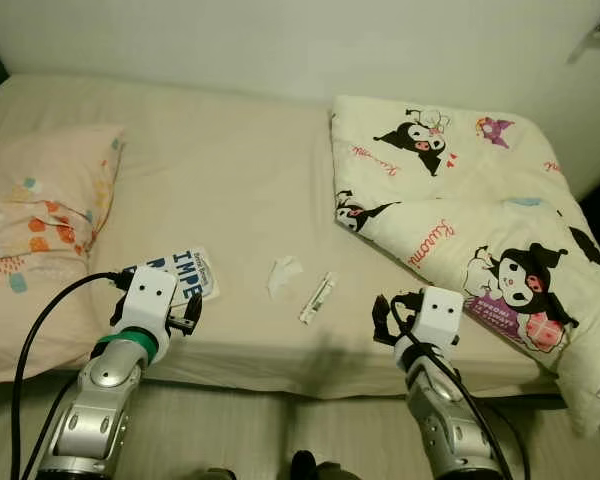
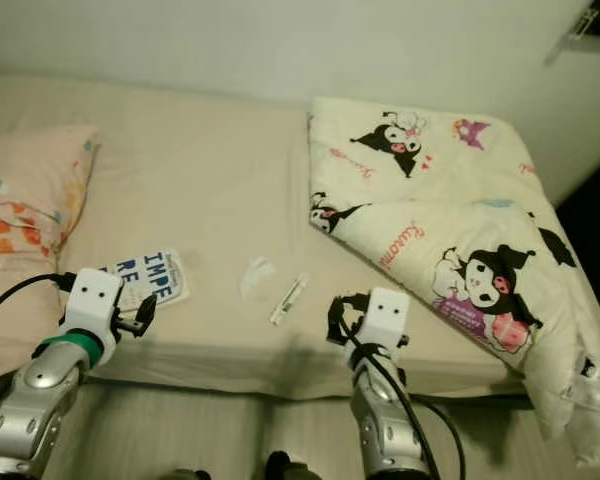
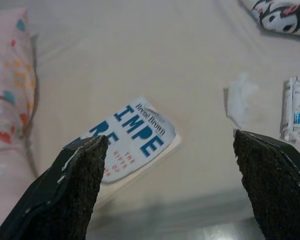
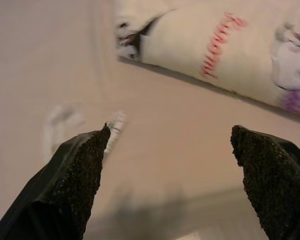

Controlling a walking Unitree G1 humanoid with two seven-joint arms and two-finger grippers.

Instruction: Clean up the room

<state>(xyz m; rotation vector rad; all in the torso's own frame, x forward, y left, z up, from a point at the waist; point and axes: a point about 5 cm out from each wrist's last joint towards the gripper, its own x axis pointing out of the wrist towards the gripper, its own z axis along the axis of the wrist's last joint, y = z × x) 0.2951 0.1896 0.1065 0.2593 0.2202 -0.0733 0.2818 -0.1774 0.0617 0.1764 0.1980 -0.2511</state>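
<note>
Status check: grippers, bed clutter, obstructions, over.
Both jaws open, empty, at bed edge. Left gripper over book; right gripper near wrapper and tissue. Nothing blocking.

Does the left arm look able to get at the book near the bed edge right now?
Probably yes. The left tool is open and hovers at the bed's near edge with the book just ahead of it, lying flat on the sheet. Nothing lies between them; the pillow sits off to the side.
</note>
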